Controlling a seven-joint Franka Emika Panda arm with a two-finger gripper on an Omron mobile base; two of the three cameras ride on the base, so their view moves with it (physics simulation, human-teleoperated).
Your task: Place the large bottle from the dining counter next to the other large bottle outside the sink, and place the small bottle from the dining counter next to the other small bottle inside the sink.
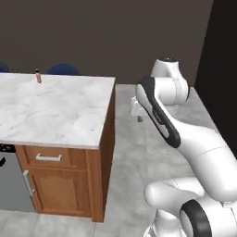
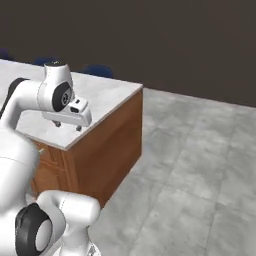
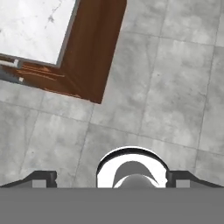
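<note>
Dining counter (image 3: 33, 28): white-grey marbled top at upper left, one corner in sight, brown wooden side panel dropping from its edge toward the middle; drawer front with a pale handle (image 3: 8, 63) at the left edge below the top

Floor (image 3: 175, 78): large grey stone-look tiles with thin dark joints, across the right and lower parts

Gripper (image 3: 111, 178): two dark fingertips (image 3: 41, 177) at the bottom, set wide apart, nothing between them, over bare tiles well clear of the counter

The small bottle (image 1: 38, 76) stands on the dining counter's (image 1: 55, 111) far edge; stools (image 1: 63, 69) behind it.
</note>
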